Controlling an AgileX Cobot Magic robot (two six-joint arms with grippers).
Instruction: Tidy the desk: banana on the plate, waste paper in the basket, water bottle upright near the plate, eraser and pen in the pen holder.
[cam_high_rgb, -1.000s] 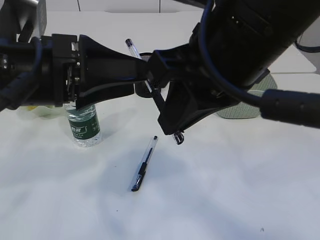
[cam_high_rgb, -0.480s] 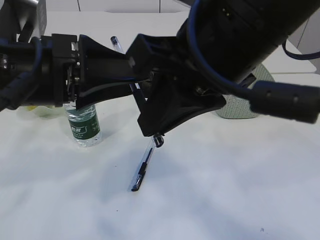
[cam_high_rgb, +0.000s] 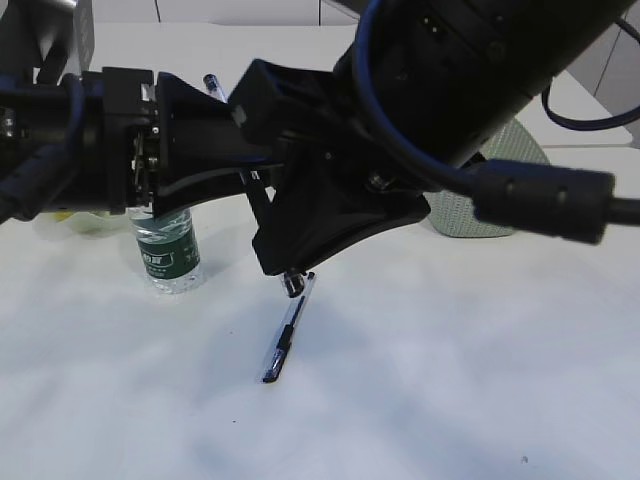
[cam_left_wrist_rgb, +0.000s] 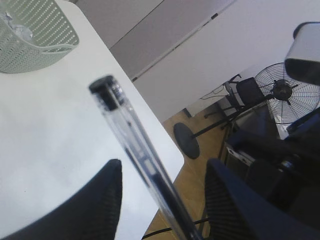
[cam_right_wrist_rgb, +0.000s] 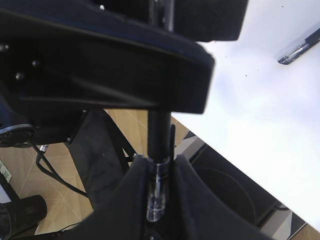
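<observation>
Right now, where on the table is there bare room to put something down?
The whole front strip of the white table is bare, below and right of the lying pen. It is crowded further back: both arms meet over the water bottle, with the mesh basket to the right.

A white table carries everything here. A dark pen lies loose on it near the middle, slanted. To the left a water bottle with a green label stands upright. Toward the back right sits a pale green mesh basket. Behind the bottle something yellowish rests, mostly hidden
</observation>
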